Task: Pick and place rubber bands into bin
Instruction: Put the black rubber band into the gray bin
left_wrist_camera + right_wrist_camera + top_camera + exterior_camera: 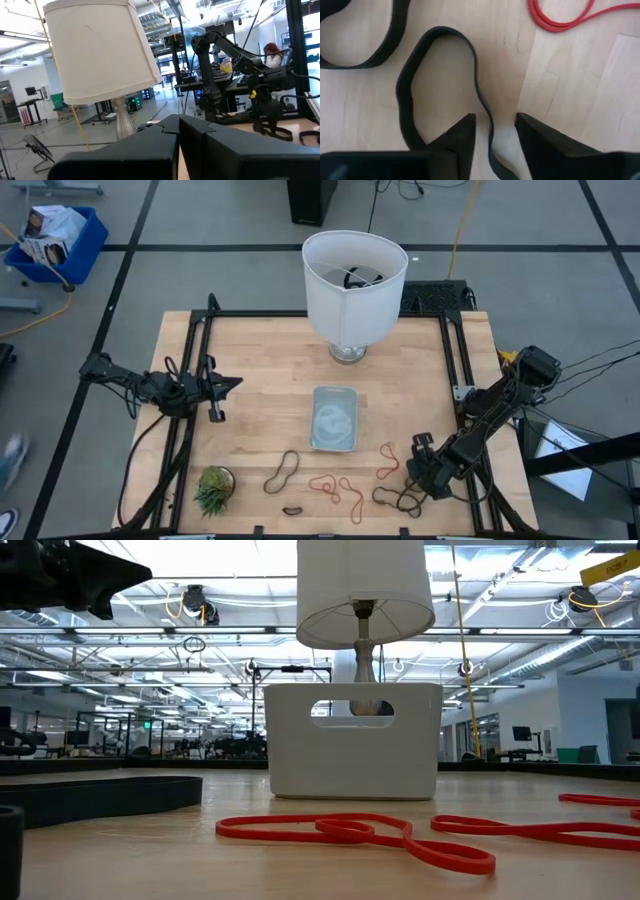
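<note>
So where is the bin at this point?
In the high view the bin sits near the table's centre, just in front of the white lamp, with the rubber bands scattered between it and the front edge. No band shows inside it.

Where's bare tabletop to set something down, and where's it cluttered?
Free: the wood between the left gripper and the bin, and the strip between the bin and the right arm. Crowded: the near edge, from the small plant through the rubber bands to the right gripper.
</note>
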Tool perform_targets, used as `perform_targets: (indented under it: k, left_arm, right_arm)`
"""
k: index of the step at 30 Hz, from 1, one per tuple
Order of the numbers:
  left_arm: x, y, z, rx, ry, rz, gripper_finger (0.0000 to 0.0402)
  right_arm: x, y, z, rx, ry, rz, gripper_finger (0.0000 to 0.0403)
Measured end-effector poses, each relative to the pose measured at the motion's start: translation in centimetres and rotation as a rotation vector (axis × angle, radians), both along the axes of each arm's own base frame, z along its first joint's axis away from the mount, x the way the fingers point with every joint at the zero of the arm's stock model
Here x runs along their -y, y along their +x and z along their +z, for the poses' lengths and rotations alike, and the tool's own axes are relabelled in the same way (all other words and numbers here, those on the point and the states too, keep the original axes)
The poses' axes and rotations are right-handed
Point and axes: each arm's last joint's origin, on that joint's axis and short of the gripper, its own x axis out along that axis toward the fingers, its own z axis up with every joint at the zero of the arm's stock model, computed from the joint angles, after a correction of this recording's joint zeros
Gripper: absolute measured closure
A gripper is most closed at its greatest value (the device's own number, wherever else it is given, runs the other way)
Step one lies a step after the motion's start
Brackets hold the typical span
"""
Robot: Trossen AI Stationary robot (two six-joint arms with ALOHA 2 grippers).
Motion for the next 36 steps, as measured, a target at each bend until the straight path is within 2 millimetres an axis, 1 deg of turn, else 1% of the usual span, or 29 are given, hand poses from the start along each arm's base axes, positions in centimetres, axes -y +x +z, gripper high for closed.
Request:
perform_targets:
  k: [8, 9, 13, 16, 18, 21, 25, 28, 33, 36]
  left_arm:
    - [0.0, 0.0, 0.0, 0.000, -0.001, 0.000, 0.0394]
    - [0.0, 0.0, 0.0, 0.000, -0.002, -0.001, 0.0394]
    - [0.0, 0.0, 0.0, 0.000, -0.002, -0.001, 0.0394]
    - [0.0, 0.0, 0.0, 0.000, -0.002, -0.001, 0.0394]
    - [0.0, 0.0, 0.0, 0.000, -0.002, 0.000, 0.0394]
    - [0.0, 0.0, 0.0, 0.000, -0.001, 0.000, 0.0394]
    - [0.0, 0.0, 0.0, 0.001, -0.001, 0.000, 0.0394]
    - [0.0, 0.0, 0.0, 0.001, 0.000, 0.000, 0.0394]
    - [0.0, 0.0, 0.0, 0.001, 0.000, 0.001, 0.0394]
    - [0.0, 0.0, 0.0, -0.001, 0.001, 0.001, 0.0394]
  right_arm:
    - [0.2, 0.0, 0.0, 0.014, -0.026, -0.023, 0.0385]
    - [0.2, 0.0, 0.0, 0.015, -0.027, -0.023, 0.0393]
    - [0.1, 0.0, 0.1, 0.026, -0.015, -0.024, 0.0396]
    - [-0.2, 0.3, 1.1, 0.062, 0.009, -0.022, 0.0400]
    - [-0.4, 0.5, 2.2, 0.079, 0.006, -0.008, 0.0400]
    - [-1.0, 1.3, 5.2, 0.189, 0.011, 0.031, 0.0401]
    - [-1.2, 1.9, 8.3, 0.285, -0.049, 0.079, 0.0402]
    - [-1.6, 2.6, 10.9, 0.407, -0.072, 0.077, 0.0402]
    - [-1.3, 3.5, 14.4, 0.585, -0.140, 0.039, 0.0402]
    - [-0.7, 3.7, 15.7, 0.687, -0.202, 0.009, 0.0402]
